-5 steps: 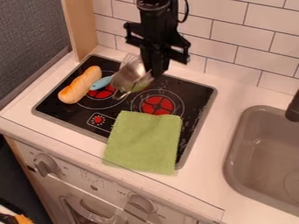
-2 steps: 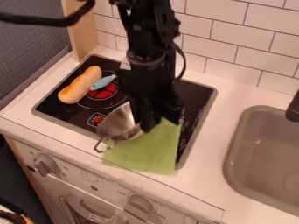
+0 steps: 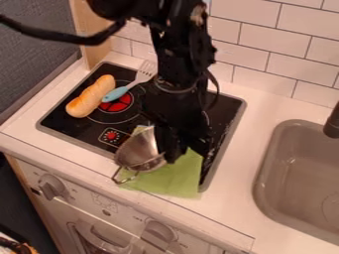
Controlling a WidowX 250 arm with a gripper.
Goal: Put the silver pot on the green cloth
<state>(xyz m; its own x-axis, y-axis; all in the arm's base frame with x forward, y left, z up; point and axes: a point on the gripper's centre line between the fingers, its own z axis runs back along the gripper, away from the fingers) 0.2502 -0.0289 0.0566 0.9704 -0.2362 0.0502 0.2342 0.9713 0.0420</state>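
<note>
Presently, gripping the pot [image 3: 138, 149] by the right side of its rim, with the fingers [image 3: 173, 149] of the black gripper [image 3: 171, 155] closed on it. Hanging down from the top of the view, over the right part of the stove [image 3: 74, 130]. For the pot, see a tilted position over the left part of the green cloth [image 3: 175, 181], and a wire handle [image 3: 121, 177] pointing to the front left. About contact between pot and cloth, cannot tell with certainty. Under the cloth, can see a part of the stove and, at the front, a strip of the white bench [image 3: 232, 206]. At the rear left of the stove, notice the bread [image 3: 90, 96], lying diagonally. Close beside it, to the right, find the fork [image 3: 116, 93], with blue handle end over a red burner [image 3: 120, 103] and metal tines toward the rear. Farther to the right, set into the bench, observe the grey sink [image 3: 268, 163], and above its rear part, at the view's edge, the dark tap [image 3: 332, 123].
</note>
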